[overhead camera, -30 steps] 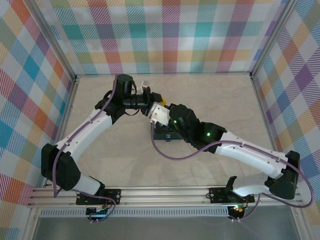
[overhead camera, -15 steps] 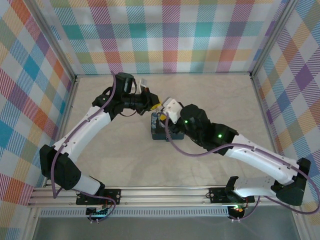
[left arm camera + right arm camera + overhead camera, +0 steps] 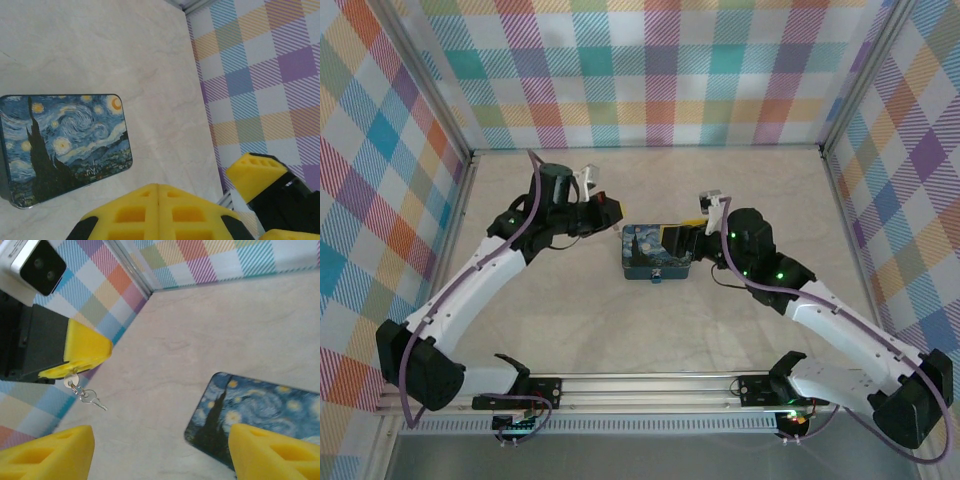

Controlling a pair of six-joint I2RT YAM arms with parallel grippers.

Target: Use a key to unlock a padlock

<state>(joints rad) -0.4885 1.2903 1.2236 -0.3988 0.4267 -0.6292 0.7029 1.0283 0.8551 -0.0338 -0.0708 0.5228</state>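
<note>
**Key pinched in the left gripper, right gripper partly open by the tin**

Nearest in, a silver aluminium rail [image 3: 650, 385] is seen along the front edge, with both arm bases bolted onto it. Past that, a beige marble-look table [image 3: 570, 320] is spread out under everything.

About mid-table, a flat rectangular metal tin printed with a blue starry-night painting [image 3: 655, 255] [image 3: 65, 145] [image 3: 260, 415] is laid down with the painted face up.

The right gripper [image 3: 682, 232] [image 3: 162, 432] is hung over the tin's right end. It's partly open: in the right wrist view its two yellow fingertips are parked at opposite bottom corners. Bare table and a corner of the tin are seen between them, and nothing is held. Whether the tin is actually touched can't be made out. One of its yellow fingers [image 3: 254, 172] is also caught at the right side of the left wrist view.

A bit farther back, the left gripper [image 3: 610, 211] [image 3: 159, 192] [image 3: 85, 352] is held just beyond the tin's far left corner, apart from it. Its yellow fingers are clenched tight together.

In the right wrist view, a small silver key on a ring [image 3: 85, 392] is seen pinched at the lower edge of those fingers. The key is left dangling in the air above the table, off to the side of the tin and not touching it.

Farthest out, the whole cell is closed in by pastel plaid fabric walls [image 3: 660, 70].
</note>
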